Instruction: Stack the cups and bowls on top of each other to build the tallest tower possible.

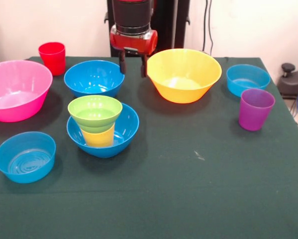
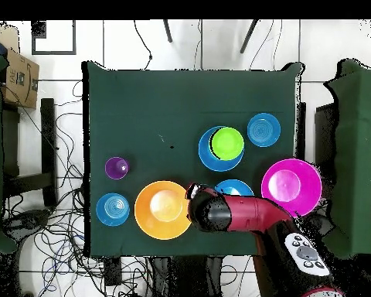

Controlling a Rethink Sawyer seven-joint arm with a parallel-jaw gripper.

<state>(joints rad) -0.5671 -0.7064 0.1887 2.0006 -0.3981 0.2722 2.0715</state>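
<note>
Green bowl [image 1: 95, 112] caps yellow cup [image 1: 98, 137]; gripper [image 1: 133, 64] spread, empty.

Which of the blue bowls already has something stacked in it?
The deep blue bowl nearest the table's middle: a yellow cup stands in it, topped by a green bowl. The others are empty.

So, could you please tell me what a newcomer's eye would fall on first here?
Probably the small tower mid-table: a lime green bowl on a yellow cup inside a blue bowl. Next, the large pink bowl and yellow-orange bowl, and the open end effector hanging empty between bowls.
</note>
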